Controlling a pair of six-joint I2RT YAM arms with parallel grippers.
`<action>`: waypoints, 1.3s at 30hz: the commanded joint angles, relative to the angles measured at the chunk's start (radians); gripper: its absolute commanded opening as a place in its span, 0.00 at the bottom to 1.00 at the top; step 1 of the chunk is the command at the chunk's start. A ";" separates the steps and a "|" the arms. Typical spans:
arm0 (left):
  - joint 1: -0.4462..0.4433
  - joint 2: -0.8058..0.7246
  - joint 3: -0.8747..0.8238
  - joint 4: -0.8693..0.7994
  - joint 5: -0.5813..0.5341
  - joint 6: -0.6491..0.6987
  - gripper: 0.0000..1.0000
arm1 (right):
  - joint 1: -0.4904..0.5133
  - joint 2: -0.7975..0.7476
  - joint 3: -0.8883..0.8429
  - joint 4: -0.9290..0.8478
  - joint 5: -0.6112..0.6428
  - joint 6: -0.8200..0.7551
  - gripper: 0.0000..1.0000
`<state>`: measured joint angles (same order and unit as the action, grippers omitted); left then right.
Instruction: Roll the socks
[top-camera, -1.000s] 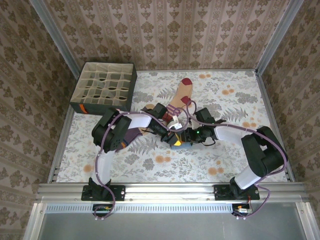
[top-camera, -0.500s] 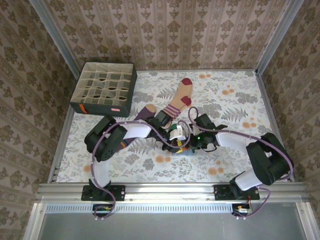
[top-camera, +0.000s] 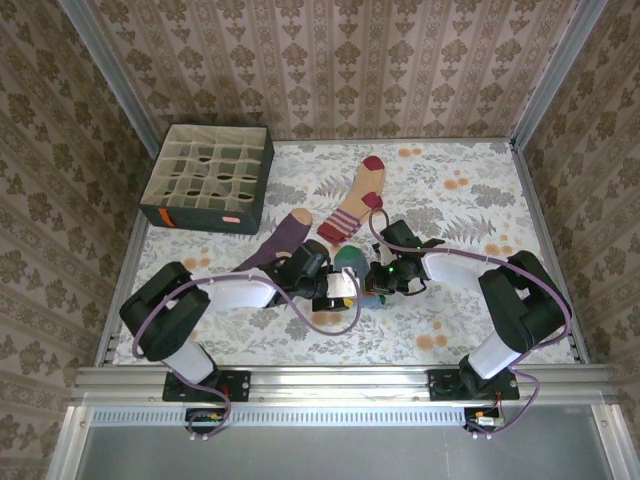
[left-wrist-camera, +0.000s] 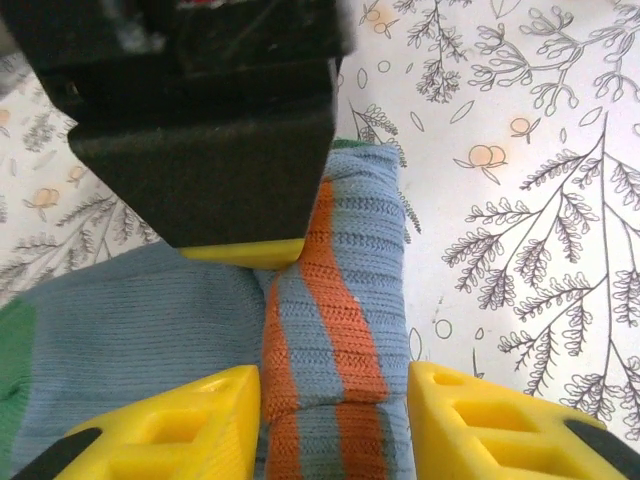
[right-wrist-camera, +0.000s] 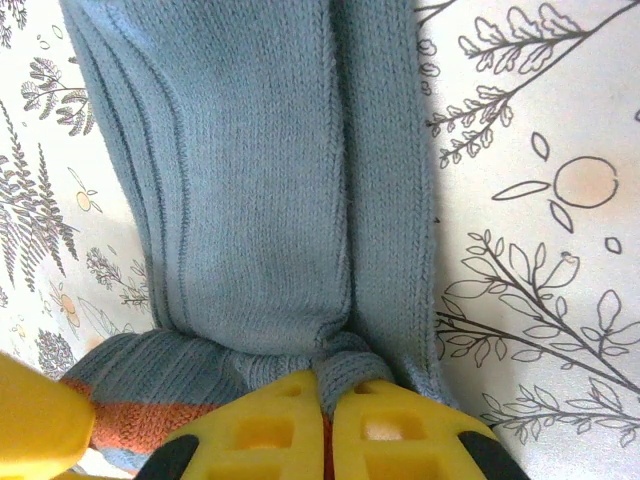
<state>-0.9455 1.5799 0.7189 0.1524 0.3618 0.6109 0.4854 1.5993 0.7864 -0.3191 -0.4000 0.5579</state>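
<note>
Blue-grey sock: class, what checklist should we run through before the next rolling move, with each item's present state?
1. Grip: right tool pinches a fold of the blue-grey sock: ok.
2. Position: left tool has its jaws apart astride the orange-striped cuff: ok.
3. Contact: left tool touching the cuff: cannot tell.
4. Roll finished: not ok; a long stretch of the sock lies unrolled.
5. Clearance: peach sock lies apart from both tools: ok.
</note>
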 joint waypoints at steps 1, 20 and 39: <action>-0.067 -0.025 -0.022 0.064 -0.181 0.058 0.42 | 0.010 0.076 -0.044 -0.135 0.105 0.002 0.00; -0.147 0.192 0.004 0.056 -0.388 -0.020 0.24 | 0.005 0.065 -0.045 -0.142 0.020 -0.001 0.03; 0.187 0.344 0.181 -0.258 0.396 -0.360 0.00 | -0.085 -0.412 -0.180 0.056 -0.006 0.006 0.45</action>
<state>-0.7940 1.8416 0.9039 0.1226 0.6857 0.3290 0.4038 1.1801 0.6296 -0.2859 -0.4225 0.6113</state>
